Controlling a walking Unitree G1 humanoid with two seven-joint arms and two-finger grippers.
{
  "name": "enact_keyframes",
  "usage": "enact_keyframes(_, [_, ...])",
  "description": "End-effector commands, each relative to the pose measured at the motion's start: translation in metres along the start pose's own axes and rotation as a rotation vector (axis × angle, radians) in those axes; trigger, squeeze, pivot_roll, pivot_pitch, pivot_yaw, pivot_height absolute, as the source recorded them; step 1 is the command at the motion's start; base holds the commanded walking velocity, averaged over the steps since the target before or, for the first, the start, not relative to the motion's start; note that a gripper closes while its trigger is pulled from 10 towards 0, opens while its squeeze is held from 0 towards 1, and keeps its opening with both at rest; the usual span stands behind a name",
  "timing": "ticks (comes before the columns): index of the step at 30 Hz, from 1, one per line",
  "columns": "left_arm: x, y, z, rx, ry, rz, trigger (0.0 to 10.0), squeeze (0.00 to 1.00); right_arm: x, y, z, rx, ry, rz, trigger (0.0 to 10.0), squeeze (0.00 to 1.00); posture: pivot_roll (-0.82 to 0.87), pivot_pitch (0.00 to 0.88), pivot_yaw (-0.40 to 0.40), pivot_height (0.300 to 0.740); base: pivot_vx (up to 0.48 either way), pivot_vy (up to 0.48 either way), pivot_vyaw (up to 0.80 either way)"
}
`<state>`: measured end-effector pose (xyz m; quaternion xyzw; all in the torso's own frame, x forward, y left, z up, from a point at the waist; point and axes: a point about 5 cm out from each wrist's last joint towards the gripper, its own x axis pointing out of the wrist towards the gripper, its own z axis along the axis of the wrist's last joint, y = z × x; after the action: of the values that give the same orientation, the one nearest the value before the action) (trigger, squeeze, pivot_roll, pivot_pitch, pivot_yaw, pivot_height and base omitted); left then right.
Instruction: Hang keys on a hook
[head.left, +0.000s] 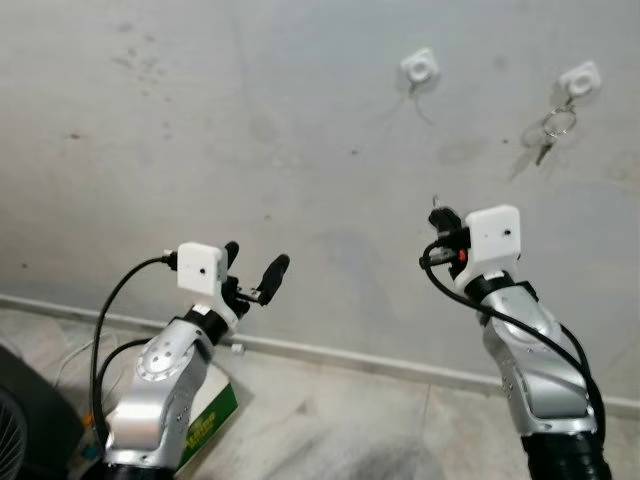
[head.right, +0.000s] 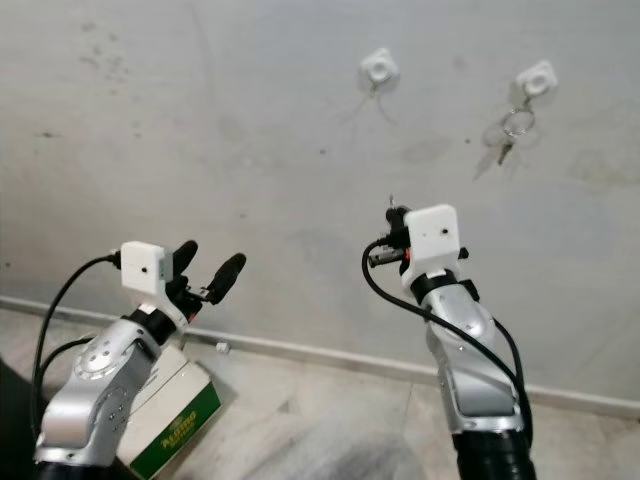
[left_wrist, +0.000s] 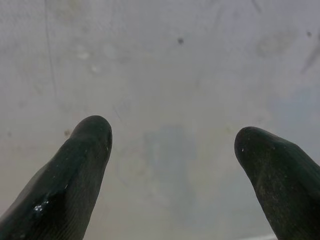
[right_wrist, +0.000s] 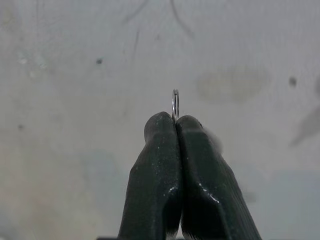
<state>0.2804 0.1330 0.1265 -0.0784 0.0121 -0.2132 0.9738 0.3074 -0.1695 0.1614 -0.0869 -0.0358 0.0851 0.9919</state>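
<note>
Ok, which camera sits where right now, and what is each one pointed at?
Left eye and right eye: on the head, facing the wall with two hooks, free hook and hook with keys; both arms show.
Left wrist: on the left arm, looking along the open left claw at bare wall.
Right wrist: along the right claw, shut on a key ring, facing the wall.
Shared: the same wall.

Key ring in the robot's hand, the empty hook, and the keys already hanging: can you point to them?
key ring (right_wrist: 175, 104), right wrist view, top of the loop.
empty hook (head.left: 421, 67), left eye view, white base.
hanging keys (head.left: 557, 124), left eye view, ring under the hook.
</note>
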Motion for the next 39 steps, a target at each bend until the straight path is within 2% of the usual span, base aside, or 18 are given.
enact_keyframes(1, [-0.004, 0.009, 0.003, 0.035, 0.005, 0.028, 10.0, 0.00, 0.003, 0.007, 0.008, 0.001, -0.042, 0.018, 10.0, 0.00, -0.03, 0.033, 0.042, 0.740, 0.334, 0.000, 0.00])
enact_keyframes(9, [-0.004, 0.000, -0.001, 0.022, 0.020, 0.019, 10.0, 0.00, 0.002, 0.009, 0.006, 0.018, -0.041, 0.013, 10.0, 0.00, -0.02, 0.039, 0.041, 0.740, 0.033, 0.000, 0.00])
enact_keyframes(18, [-0.004, -0.003, 0.000, 0.034, 0.008, 0.045, 10.0, 0.00, 0.001, 0.009, 0.005, 0.018, -0.036, 0.023, 10.0, 0.00, -0.03, 0.044, 0.034, 0.740, 0.000, 0.000, 0.00])
enact_keyframes(25, [-0.008, -0.011, -0.005, -0.001, 0.019, 0.009, 10.0, 0.00, -0.001, 0.007, 0.004, 0.015, -0.032, 0.020, 10.0, 0.00, -0.03, 0.051, 0.032, 0.740, 0.000, 0.000, -0.18])
enact_keyframes(33, [-0.008, -0.012, -0.004, -0.004, 0.017, 0.000, 10.0, 0.00, -0.002, 0.009, 0.003, 0.012, -0.029, 0.024, 10.0, 0.00, -0.03, 0.055, 0.033, 0.740, 0.000, 0.000, 0.00])
enact_keyframes(39, [-0.009, -0.012, -0.003, -0.007, 0.015, -0.006, 10.0, 0.00, -0.002, 0.009, 0.003, 0.011, -0.026, 0.026, 10.0, 0.00, -0.03, 0.055, 0.035, 0.740, 0.000, -0.277, 0.00])
